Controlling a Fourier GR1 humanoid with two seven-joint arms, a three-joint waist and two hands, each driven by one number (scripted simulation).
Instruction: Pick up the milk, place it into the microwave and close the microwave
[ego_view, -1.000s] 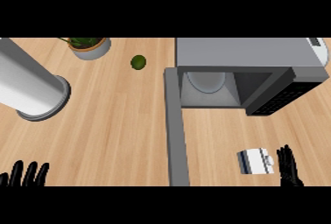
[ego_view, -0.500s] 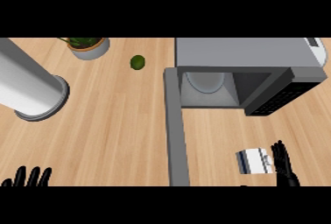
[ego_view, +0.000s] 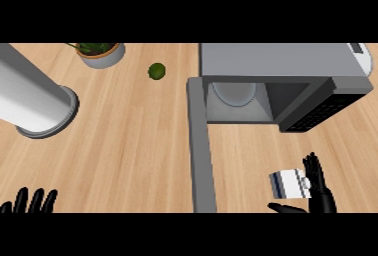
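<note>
White-and-blue milk carton (ego_view: 287, 183) lying on the wooden surface (ego_view: 133, 150), flanked by the right robot hand (ego_view: 319, 186): fingers straight along the carton's right side, thumb reaching beneath its near edge, nothing closed around it yet. Left robot hand (ego_view: 29, 201) resting open at the lower left edge, fingers up, well apart from the action. Ahead of the right robot hand and slightly to its left, microwave (ego_view: 284, 82) standing open, cavity exposed with a pale turntable (ego_view: 235, 92) inside; door (ego_view: 201, 145) swung out as a long grey bar running down toward the robot, just left of the carton. Dark control panel (ego_view: 322, 111) angled near the right hand's fingertips.

Likely trouble: carton squeezed between thumb and fingers but possibly sliding or tipping sideways rather than lifting, given its lying position. Further risk: carton or wrist clipping the open door or the cavity's front rim on the way in. Beyond the door, far left: grey cylinder (ego_view: 33, 102), potted plant (ego_view: 100, 52), small green fruit (ego_view: 156, 70).
</note>
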